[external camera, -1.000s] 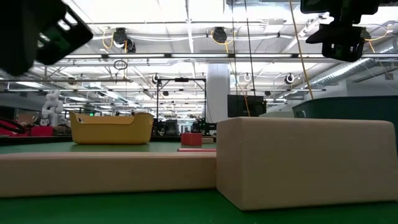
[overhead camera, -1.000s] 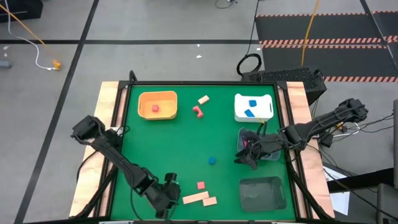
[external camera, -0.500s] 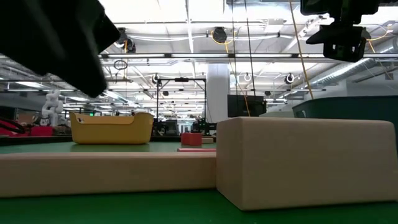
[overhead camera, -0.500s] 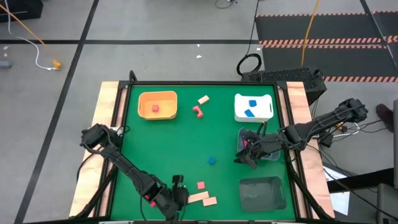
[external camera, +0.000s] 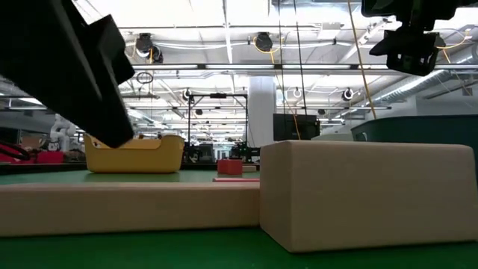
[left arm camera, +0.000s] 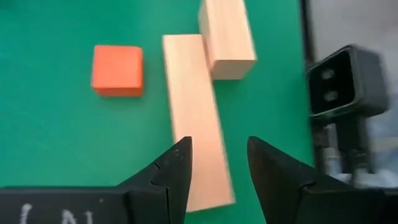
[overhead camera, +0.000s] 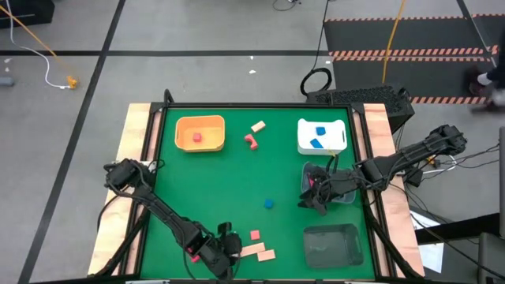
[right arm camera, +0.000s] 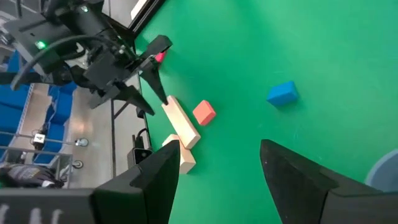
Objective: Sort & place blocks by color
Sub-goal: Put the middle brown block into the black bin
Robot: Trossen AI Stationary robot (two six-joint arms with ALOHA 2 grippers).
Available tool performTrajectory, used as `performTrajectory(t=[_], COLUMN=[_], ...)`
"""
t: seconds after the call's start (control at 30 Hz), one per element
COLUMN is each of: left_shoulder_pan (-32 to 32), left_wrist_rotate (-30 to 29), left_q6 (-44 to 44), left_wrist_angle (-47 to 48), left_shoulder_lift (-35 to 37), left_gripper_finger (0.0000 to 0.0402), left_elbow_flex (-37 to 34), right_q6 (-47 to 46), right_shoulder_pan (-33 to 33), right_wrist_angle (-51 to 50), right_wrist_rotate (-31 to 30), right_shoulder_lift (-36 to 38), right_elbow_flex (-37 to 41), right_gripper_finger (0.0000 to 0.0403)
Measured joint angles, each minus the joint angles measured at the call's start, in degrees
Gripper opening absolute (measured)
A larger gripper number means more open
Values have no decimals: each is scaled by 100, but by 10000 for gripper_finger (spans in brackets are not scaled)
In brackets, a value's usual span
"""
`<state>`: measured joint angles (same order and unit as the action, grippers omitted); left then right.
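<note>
Over the long tan block [left arm camera: 195, 118], the left gripper [left arm camera: 219, 163] has swung in, fingers parted astride it; right gripper [right arm camera: 217, 163] open, unmoved.

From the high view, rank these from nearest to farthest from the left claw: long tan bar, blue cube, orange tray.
1. Long tan bar, right at the left claw.
2. Blue cube, mid-table.
3. Orange tray, far edge.

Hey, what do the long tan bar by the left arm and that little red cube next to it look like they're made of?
The long tan bar looks like bare, unpainted wood: pale, matte, with faint grain lines along its length. The red cube has a flat, even orange-red coat with no grain showing, so it is probably painted wood, though plastic or foam cannot be ruled out. The left tool is open around the bar's near end.
</note>
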<state>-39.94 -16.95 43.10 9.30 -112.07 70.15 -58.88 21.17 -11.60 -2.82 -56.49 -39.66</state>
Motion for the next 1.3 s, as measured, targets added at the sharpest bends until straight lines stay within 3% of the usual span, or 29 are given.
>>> performTrajectory(t=[0.2,0.43,0.6,1.3], left_shoulder_pan=[146,164,156,-19], left_wrist_rotate=[228,219,-74,51], left_q6=[447,245,-243,-587], left_wrist_angle=[-67,-56,-53,343], left_shoulder_lift=[0,0,-100,-199], left_gripper_finger=[196,245,248,248], left_elbow_flex=[2,2,2,2], right_q6=[154,295,394,586], right_shoulder_pan=[0,0,-1,0], right_wrist_angle=[-2,-5,-54,-71], right_wrist_rotate=[5,146,154,158], right_shoulder_lift=[0,0,0,0], right_elbow_flex=[0,0,0,0], right_gripper_finger=[212,212,212,212])
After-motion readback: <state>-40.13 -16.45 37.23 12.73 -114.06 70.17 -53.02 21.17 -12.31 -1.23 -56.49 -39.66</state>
